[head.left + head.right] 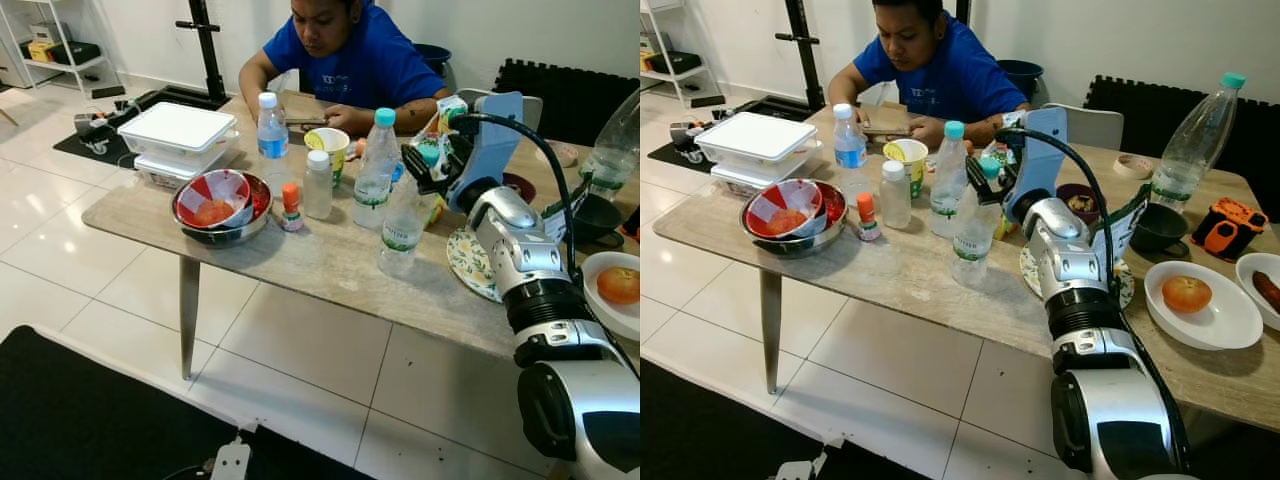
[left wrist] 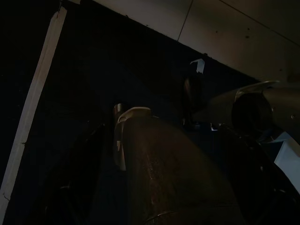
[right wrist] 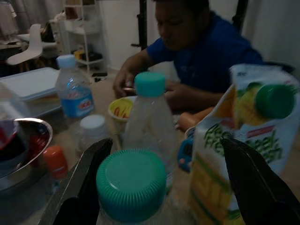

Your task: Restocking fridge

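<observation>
A crowded wood-topped table [image 1: 300,265] on white floor tiles [image 1: 60,250]; the right gripper [image 3: 166,183] spreads open around a green-capped bottle [image 1: 973,232].

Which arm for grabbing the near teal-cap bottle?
Right. Its tool is already open astride the near teal-cap bottle, fingers either side of the cap. The left arm hangs idle low over the dark mat.
</observation>
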### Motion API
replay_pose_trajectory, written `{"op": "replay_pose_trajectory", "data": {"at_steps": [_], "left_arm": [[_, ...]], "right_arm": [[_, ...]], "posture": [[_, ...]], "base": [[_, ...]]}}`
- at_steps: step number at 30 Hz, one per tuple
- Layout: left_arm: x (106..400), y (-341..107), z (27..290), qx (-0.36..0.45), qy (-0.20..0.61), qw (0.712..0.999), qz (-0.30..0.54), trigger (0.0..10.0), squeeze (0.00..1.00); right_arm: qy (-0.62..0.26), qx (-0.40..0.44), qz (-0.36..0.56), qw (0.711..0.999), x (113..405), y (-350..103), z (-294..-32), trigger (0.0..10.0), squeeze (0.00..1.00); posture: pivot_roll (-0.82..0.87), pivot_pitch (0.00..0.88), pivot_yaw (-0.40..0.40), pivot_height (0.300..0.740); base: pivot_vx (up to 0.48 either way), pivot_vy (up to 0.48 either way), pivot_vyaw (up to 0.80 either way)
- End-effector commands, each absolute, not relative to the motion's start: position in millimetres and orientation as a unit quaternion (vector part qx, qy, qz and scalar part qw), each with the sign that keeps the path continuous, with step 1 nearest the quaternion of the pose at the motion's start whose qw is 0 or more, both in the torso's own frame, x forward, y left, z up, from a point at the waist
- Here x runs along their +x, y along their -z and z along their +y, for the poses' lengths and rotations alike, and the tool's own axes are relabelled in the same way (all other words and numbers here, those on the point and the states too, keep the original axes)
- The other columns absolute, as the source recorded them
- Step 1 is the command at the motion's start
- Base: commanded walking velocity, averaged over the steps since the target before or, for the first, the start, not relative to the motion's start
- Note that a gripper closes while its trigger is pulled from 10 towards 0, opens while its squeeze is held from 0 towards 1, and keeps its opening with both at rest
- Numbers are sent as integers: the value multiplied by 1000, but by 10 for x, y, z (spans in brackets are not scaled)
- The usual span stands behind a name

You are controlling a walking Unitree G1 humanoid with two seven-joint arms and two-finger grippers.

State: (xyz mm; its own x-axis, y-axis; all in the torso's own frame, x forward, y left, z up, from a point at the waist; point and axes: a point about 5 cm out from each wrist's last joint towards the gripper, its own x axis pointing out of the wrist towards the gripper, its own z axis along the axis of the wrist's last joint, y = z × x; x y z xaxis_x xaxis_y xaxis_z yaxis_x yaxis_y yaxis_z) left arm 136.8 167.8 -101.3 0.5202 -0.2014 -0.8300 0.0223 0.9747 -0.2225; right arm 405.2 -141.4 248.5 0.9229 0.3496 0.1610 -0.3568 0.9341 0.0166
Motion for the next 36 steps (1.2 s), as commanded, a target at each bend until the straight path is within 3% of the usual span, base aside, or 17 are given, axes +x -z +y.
{"op": "replay_pose_trajectory", "data": {"at_steps": [1, 8, 9, 29, 30, 32, 33, 34, 35, 36], "left_arm": [[1251, 1059, 1652, -93, 65, 855, 507, 10000, 0], [1258, 1058, 1648, -94, 65, 855, 506, 10000, 0], [1263, 1057, 1645, -94, 65, 855, 506, 10000, 0], [1274, 1053, 1651, -92, 65, 855, 506, 10000, 0], [1277, 1052, 1652, -92, 65, 856, 505, 10000, 0], [1277, 1052, 1652, -92, 65, 856, 505, 10000, 0], [1279, 1052, 1651, -93, 65, 856, 505, 10000, 0], [1279, 1052, 1651, -93, 65, 856, 505, 10000, 0], [1281, 1051, 1649, -96, 64, 856, 504, 10000, 0], [1281, 1051, 1649, -96, 64, 856, 504, 10000, 0]], "right_arm": [[-185, 26, -61, 981, 4045, -2406, -1403, 10000, 0], [-183, 26, -57, 981, 4048, -2401, -1406, 10000, 0], [-183, 27, -57, 981, 4046, -2407, -1408, 0, 0], [-239, 56, -89, 965, 3975, -2522, -1331, 0, 0], [-280, 72, -102, 952, 3924, -2566, -1263, 0, 0], [-280, 72, -102, 952, 3924, -2566, -1263, 0, 0], [-335, 93, -119, 930, 3836, -2616, -1185, 0, 0], [-335, 93, -119, 930, 3836, -2616, -1185, 0, 0], [-416, 111, -141, 892, 3664, -2660, -1109, 0, 0], [-416, 111, -141, 892, 3664, -2660, -1109, 0, 0]], "posture": [[-41, 79, -65, 740], [-42, 77, -65, 740], [-43, 76, -65, 740], [-42, 69, -61, 740], [-43, 68, -60, 740], [-43, 68, -60, 740], [-43, 68, -60, 740], [-43, 68, -60, 740], [-42, 68, -62, 740], [-42, 68, -62, 740]], "base": [[0, 0, 0], [0, 0, 0], [0, 0, 0], [0, 0, 0], [0, 0, 0], [0, 0, 0], [0, 0, 0], [0, 0, 0], [0, 0, 0], [0, 0, 0]]}}
